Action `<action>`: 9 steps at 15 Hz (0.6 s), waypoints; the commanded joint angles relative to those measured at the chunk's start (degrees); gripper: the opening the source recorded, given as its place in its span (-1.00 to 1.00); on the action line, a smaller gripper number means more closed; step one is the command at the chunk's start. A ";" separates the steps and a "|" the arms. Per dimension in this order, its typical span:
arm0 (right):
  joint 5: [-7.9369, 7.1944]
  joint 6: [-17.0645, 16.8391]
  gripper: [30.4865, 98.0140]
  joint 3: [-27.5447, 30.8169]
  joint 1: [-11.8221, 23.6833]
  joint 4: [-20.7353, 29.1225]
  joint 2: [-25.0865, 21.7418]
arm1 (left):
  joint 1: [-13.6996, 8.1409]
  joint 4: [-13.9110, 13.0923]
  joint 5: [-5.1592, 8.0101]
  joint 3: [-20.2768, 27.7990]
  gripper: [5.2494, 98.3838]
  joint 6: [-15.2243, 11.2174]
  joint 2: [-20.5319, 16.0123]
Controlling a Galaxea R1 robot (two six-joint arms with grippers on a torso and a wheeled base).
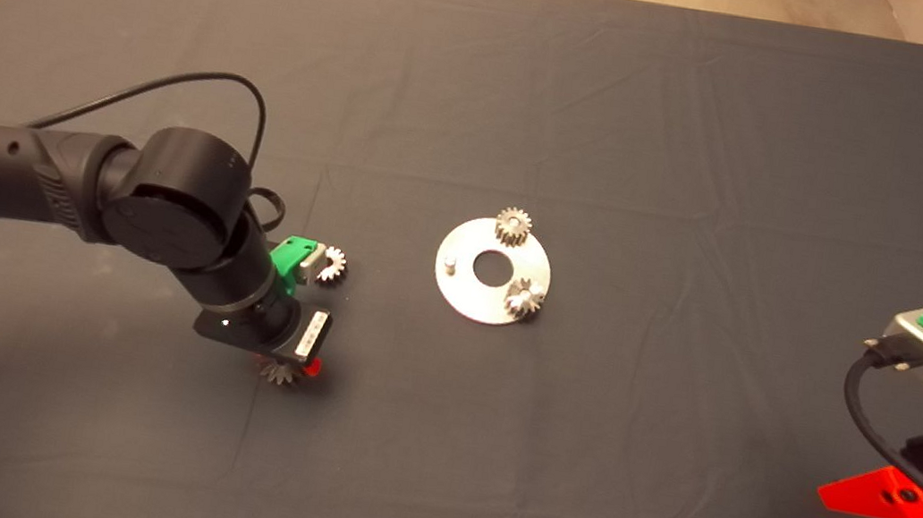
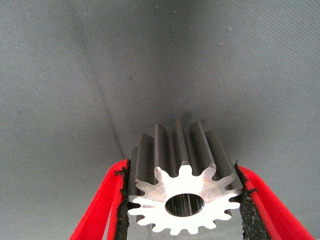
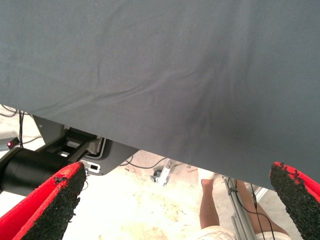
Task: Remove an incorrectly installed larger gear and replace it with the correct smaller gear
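Big gear: we see the larger gear (image 2: 182, 200) clamped between the two red fingers of the left gripper (image 1: 299, 370), low over the mat (image 1: 488, 73) and to the left of the plate (image 1: 473, 304).
Left jaws: narrow, pressed on the teeth at both sides of the gear.
Small gear: the smaller gear (image 1: 331, 264) lies off the plate, on the mat just beside the left arm's green wrist mount.
Plate: two other small gears (image 1: 513, 226) (image 1: 525, 297) sit on it, and the peg (image 1: 450, 263) on its left side stands bare.
Step in hand: we judge the setting aside of the larger gear under way and the pick-up of the replacement still to come.
Next move: we think it calls for setting the larger gear down on the mat, letting go, and then going for the smaller gear.
Right gripper: the right gripper (image 1: 879, 503) waits at the lower right edge, jaws wide and holding nothing.
Views: only the left wrist view shows the grip itself, and only the head view shows the plate and peg. The right wrist view alone shows the floor beyond the mat and a person's leg (image 3: 209, 210).
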 commanded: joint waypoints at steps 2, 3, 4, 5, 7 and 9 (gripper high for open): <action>-4.90 0.16 0.99 0.11 0.69 1.92 -0.13 | 0.01 0.00 0.08 0.44 -0.17 0.18 0.03; -4.90 0.16 0.99 0.11 0.69 1.92 -0.13 | 0.01 0.00 0.08 0.70 -0.17 0.18 0.03; -4.90 0.16 0.99 0.20 0.69 1.92 -0.13 | 0.01 0.00 0.08 0.70 -0.15 0.18 -0.06; -4.90 0.16 0.99 0.18 0.69 1.92 -0.13 | 0.01 0.00 0.19 0.70 -0.13 0.10 -0.12; -4.90 0.16 0.99 0.11 0.69 1.92 -0.12 | 0.01 0.06 0.29 0.79 -0.12 0.04 -0.06; -4.90 0.16 0.99 0.20 0.69 1.92 -0.05 | 0.01 0.00 0.44 0.53 -0.07 -0.17 -0.06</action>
